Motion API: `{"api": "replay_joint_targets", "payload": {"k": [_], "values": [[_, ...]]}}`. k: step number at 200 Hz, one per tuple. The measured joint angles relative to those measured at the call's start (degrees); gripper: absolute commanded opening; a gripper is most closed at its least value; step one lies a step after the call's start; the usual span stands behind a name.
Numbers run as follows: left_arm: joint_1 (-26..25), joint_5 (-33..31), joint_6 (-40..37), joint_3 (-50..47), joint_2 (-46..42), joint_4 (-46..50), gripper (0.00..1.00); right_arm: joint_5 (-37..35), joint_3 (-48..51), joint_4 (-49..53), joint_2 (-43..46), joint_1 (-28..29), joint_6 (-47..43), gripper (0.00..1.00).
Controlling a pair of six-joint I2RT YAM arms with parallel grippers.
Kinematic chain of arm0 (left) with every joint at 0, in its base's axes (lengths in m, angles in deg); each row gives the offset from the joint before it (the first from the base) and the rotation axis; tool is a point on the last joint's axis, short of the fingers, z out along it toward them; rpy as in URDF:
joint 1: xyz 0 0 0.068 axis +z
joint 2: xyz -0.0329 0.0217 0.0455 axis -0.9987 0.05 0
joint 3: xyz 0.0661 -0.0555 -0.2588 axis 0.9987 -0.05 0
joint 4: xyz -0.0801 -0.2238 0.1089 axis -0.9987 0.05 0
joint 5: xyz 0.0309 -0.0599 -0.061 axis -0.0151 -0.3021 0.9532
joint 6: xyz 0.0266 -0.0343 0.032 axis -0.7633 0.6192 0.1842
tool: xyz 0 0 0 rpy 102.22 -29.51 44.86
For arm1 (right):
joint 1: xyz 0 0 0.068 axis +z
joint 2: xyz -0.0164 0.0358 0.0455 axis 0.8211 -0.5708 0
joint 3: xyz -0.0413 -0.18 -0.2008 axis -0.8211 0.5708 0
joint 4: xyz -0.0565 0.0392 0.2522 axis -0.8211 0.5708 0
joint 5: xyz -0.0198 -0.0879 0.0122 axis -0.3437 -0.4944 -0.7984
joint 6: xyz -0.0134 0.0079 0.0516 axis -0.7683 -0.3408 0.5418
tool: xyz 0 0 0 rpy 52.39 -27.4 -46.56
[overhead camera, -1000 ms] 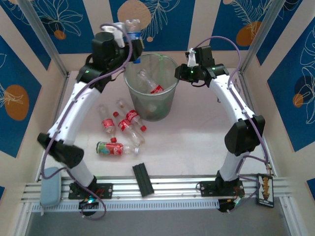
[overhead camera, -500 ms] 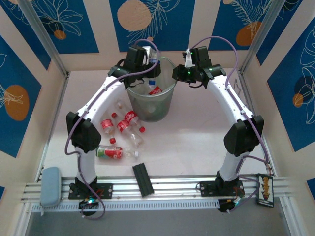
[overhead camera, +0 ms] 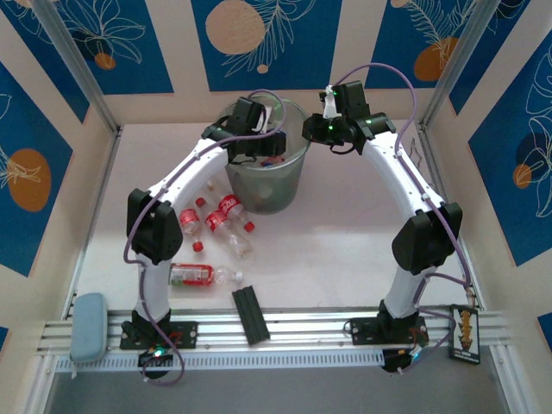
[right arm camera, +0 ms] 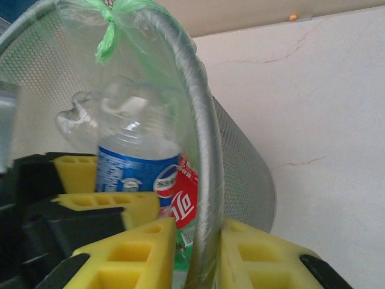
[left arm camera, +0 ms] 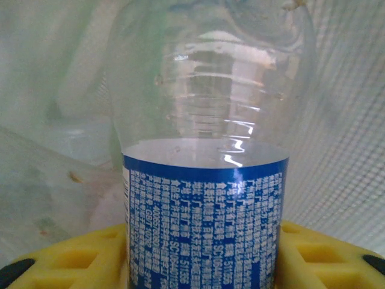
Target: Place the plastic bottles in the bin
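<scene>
**Left gripper** (overhead camera: 264,144), yellow pads (left arm camera: 72,259) clamped on the blue-labelled bottle (left arm camera: 203,198), has swung in from behind the rim (right arm camera: 207,150) and now sits low in the mouth of the bin (overhead camera: 259,191). It holds that bottle inside the wall, above a red-labelled bottle (right arm camera: 184,205) already lying within. **Right gripper** (overhead camera: 321,129) stays closed on the same rim, steadying the bin. The carry appears complete and release is the step due; several plastic bottles (overhead camera: 220,220), among them one green-labelled bottle (overhead camera: 191,274), wait on the table (overhead camera: 345,241) near the bin's foot.
</scene>
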Motion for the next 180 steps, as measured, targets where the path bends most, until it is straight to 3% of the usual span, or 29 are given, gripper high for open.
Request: {"api": "replay_joint_targets", "payload": {"k": [117,128,138,145,180], "values": [[-0.2,3.3,-1.9,-1.5,2.8,0.3,0.20,-0.5,-0.4,0.5,0.0,0.0,-0.4,0.24],[-0.2,3.3,-2.0,-1.4,2.8,0.3,0.30,-0.5,-0.4,0.5,0.0,0.0,-0.4,0.26],[-0.2,3.3,-2.1,-1.3,2.8,0.4,0.51,-0.6,-0.4,0.5,0.0,0.0,-0.7,0.30],[-0.1,3.5,-2.4,-1.2,2.8,0.5,0.59,-0.5,-0.6,0.8,0.0,0.0,-1.0,0.34],[-0.2,4.2,-4.4,-0.1,2.8,1.7,0.74,-0.4,-0.8,2.0,0.0,0.3,-1.5,0.41]]}}
